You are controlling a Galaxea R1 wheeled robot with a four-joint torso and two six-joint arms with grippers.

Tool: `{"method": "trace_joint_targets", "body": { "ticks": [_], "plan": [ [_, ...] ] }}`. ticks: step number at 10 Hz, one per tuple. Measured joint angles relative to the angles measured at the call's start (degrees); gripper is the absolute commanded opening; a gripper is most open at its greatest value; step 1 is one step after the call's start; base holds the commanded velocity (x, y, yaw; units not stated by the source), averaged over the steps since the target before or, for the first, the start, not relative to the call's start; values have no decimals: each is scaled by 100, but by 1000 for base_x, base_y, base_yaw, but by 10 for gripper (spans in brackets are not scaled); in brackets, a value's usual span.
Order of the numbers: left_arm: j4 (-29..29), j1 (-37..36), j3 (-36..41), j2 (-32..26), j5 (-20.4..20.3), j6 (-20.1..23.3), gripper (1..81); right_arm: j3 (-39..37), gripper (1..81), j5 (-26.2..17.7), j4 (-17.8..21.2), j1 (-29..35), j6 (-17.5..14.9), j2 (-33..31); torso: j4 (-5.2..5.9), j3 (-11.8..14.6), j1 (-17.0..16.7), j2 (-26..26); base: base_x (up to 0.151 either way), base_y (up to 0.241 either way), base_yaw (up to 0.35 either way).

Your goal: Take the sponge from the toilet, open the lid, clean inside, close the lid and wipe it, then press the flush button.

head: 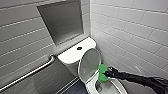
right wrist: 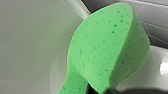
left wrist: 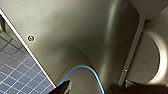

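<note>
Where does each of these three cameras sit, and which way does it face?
Head view: high on the robot, facing forward and down at the toilet, lid raised; the right gripper holds the sponge over the bowl.
Left wrist view: on the left wrist, facing a grey surface, a blue cable and blue floor tiles.
Right wrist view: on the right wrist, facing the sponge close up.
Shared: head and right wrist views both show the sponge.

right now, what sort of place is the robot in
Most likely a bathroom or toilet stall: a white toilet with its lid raised, a metal grab bar on the white tiled wall, and a green sponge held by the right end effector.
</note>
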Motion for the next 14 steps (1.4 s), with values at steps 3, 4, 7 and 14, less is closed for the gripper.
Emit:
{"method": "trace_joint_targets", "body": {
  "ticks": [3, 4, 7, 14],
  "plan": [
    [-6, 0, 4, 1, -23, 2, 811, 0, 10, 11, 0, -44, 0, 0, 0, -223, 0, -2, 0, 0, 0],
    [-6, 0, 4, 0, -23, 0, 811, 0, 10, 5, 0, -41, 0, 0, 0, -311, 0, 0, 0, 0, 0],
    [-9, -4, 6, 0, -39, 2, 811, -24, 10, 35, 0, -27, 0, 17, 0, -352, 2, 0, 0, 0, 0],
    [-9, -2, 9, 15, -37, 2, 811, -692, 10, 634, 2, -396, -6, 200, 0, -352, 2, 0, 0, 0, 0]
  ]
}}
